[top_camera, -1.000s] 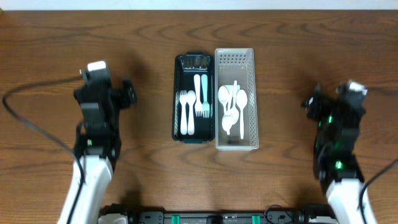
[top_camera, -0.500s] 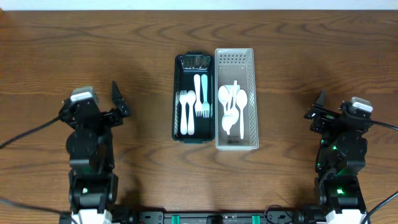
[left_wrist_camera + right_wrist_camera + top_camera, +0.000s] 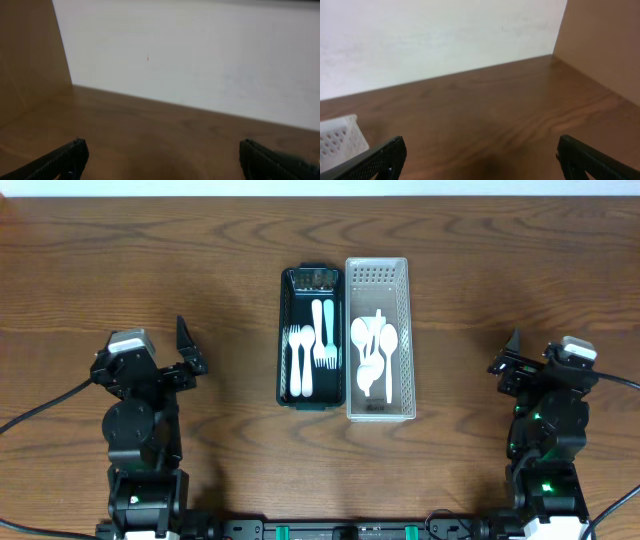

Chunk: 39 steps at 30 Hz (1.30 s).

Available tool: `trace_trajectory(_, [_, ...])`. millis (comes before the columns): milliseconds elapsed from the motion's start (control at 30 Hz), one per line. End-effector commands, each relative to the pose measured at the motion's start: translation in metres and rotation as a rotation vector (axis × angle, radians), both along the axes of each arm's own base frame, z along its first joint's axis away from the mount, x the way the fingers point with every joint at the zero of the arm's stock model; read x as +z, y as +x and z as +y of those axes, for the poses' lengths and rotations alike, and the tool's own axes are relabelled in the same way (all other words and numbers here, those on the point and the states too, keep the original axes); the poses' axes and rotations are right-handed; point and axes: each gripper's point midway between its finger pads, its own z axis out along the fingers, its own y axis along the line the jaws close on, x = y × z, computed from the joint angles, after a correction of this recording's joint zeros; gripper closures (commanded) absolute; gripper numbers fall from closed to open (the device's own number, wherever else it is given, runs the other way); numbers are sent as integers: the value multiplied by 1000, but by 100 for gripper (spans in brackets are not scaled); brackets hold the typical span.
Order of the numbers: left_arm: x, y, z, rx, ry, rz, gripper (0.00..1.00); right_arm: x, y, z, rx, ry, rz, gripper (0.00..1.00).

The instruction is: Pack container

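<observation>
Overhead view: a dark green rectangular plastic bin (image 3: 282,350) holding white plastic forks (image 3: 312,345) and a pale perforated plastic basket (image 3: 377,275) holding white plastic spoons (image 3: 375,350) stand side by side, long walls just beside each other, at the middle of the brown wooden surface (image 3: 480,240), with the bin on the left. The left claw (image 3: 190,348) sits well to the left of the bin, spread wide. Its wrist camera shows the black fingertips (image 3: 70,156) at the lower corners of the frame, with bare wood between them and a white wall (image 3: 200,60) beyond. The right claw (image 3: 507,358) sits well to the right of the basket, likewise spread. Its wrist camera catches a corner of the pale basket at the left edge and a tan panel (image 3: 605,45) on the right. Black cables (image 3: 50,395) trail from the arms toward the near edge.
</observation>
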Motion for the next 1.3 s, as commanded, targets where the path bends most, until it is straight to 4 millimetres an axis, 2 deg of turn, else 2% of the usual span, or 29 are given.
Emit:
trace_trajectory(0, [-11, -2, 0, 2, -2, 45, 2, -7, -1, 2, 7, -10, 40, 1])
trace_trajectory(300, [-77, -20, 0, 2, -3, 327, 2, -60, -25, 0, 2, -13, 283, 1])
trace_trajectory(467, [-114, -40, 0, 2, -4, 501, 2, -85, -56, -1, 4, -15, 421, 1])
trace_trajectory(633, [-141, -61, 0, 2, -5, 643, 2, -101, -89, 6, 36, -25, 519, 1])
trace_trajectory(800, [-154, -73, -1, 2, -5, 714, 2, -109, -112, 10, 65, -54, 563, 1])
trace_trajectory(900, [-156, -76, -1, 2, -5, 729, 2, -96, -110, 8, 56, -55, 482, 1])
trace_trajectory(967, [-156, -76, -1, 2, -5, 729, 2, -73, -100, 12, 67, -40, 350, 1])
trace_trajectory(1167, [-156, -76, -1, 2, -6, 729, 2, 18, -77, 15, 73, -15, -191, 1])
trace_trajectory(1267, [-156, -76, -1, 2, -5, 729, 2, 31, -68, 21, 98, -16, -319, 1])
